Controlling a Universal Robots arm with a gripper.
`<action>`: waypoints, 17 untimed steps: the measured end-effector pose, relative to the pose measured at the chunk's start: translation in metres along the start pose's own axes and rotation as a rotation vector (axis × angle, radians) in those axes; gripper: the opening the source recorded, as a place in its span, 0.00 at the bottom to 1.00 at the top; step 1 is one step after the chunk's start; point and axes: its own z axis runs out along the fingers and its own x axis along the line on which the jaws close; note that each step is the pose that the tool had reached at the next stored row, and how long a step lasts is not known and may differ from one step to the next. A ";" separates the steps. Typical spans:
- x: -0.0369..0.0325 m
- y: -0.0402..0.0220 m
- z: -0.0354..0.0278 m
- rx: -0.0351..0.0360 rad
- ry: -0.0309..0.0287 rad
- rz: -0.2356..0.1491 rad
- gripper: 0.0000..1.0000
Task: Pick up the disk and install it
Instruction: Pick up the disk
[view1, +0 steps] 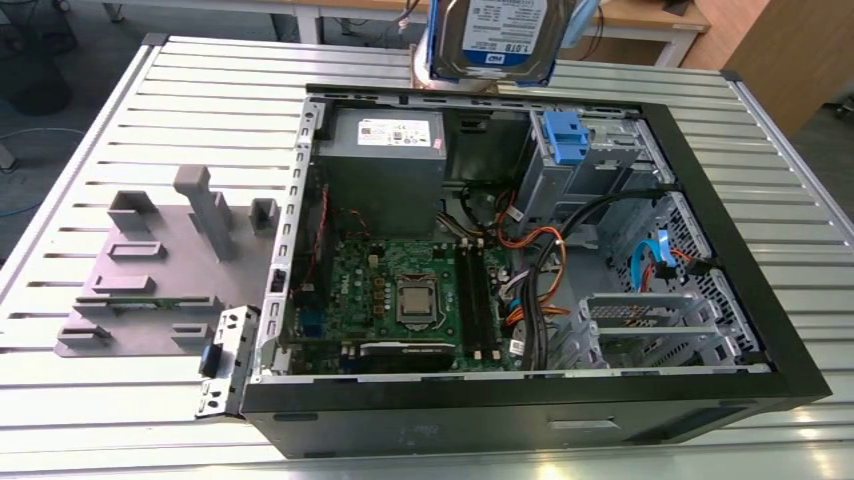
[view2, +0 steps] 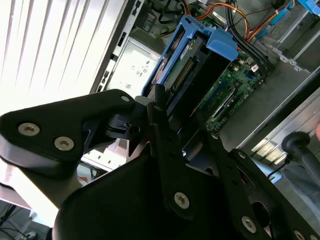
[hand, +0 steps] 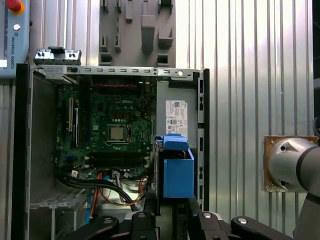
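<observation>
**Exterior view.** The disk (view1: 501, 35), its label face toward the camera, hangs in the air above the far rim of the open computer case (view1: 694, 210), clear of the slatted metal table (view1: 160, 100). It stands roughly upright in its blue carrier frame. Inside the case lie the motherboard (view1: 400, 290), the power supply (view1: 380, 150) and 1 narrow blue bracket (view1: 563, 135), which is seated in the drive bay by the far wall. The grey slotted stand (view1: 160, 250) sits on the table at the exterior view's left of the case, well apart from the disk.

**Second wrist view.** The gripper (view2: 180, 117) is clenched on the disk. Its 2 black fingers (view2: 162, 130) bear on opposite sides of the carrier, and the disk projects beyond the fingertips toward the case interior.

**First wrist view.** The disk is seen edge-on, blue frame outermost. It lies directly ahead of the gripper and over the power-supply side of the case.
</observation>
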 end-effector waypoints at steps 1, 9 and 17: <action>0.0028 -0.0001 0.0001 0.0000 0.0001 0.000 0.35; 0.0264 -0.0004 0.0017 0.0000 -0.0001 0.000 0.35; 0.0434 -0.0006 0.0032 0.0000 0.0001 0.000 0.35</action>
